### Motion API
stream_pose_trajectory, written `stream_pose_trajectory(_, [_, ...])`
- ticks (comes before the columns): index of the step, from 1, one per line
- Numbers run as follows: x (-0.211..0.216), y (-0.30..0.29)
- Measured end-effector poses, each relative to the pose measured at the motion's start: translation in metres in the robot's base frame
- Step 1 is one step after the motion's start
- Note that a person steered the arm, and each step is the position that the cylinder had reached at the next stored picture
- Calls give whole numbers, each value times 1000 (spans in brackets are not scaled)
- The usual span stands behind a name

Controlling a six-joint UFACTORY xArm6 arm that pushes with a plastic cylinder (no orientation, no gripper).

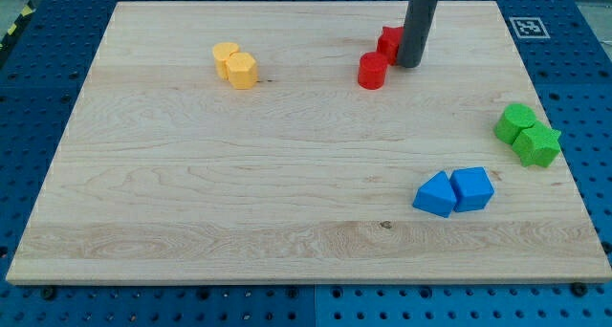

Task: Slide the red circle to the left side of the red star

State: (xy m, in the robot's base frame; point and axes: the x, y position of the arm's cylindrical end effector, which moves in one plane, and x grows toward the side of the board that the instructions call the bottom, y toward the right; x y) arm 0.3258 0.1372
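No claw on this rig, so no jaw state to report; my tip (pixel 409 64) sits upper centre-right against the red star (pixel 389 41), red circle (pixel 373 70) just lower-left of it: nudge the circle gently up-left, sparing the star.

Bright, even light is falling from above onto the pale wooden worktop (pixel 287 174). The blocks are casting only faint, short shadows. Nothing is glaring, and everything is staying sharp to the edges.
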Motion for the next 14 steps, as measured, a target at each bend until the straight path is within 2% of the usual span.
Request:
stream_pose_trajectory(6, [32, 3])
stream_pose_trajectory(8, [72, 11])
stream_pose_trajectory(9, [82, -18])
stream_pose_trajectory(10, [82, -28])
stream_pose_trajectory(13, [17, -34])
stream_pose_trajectory(14, [66, -51])
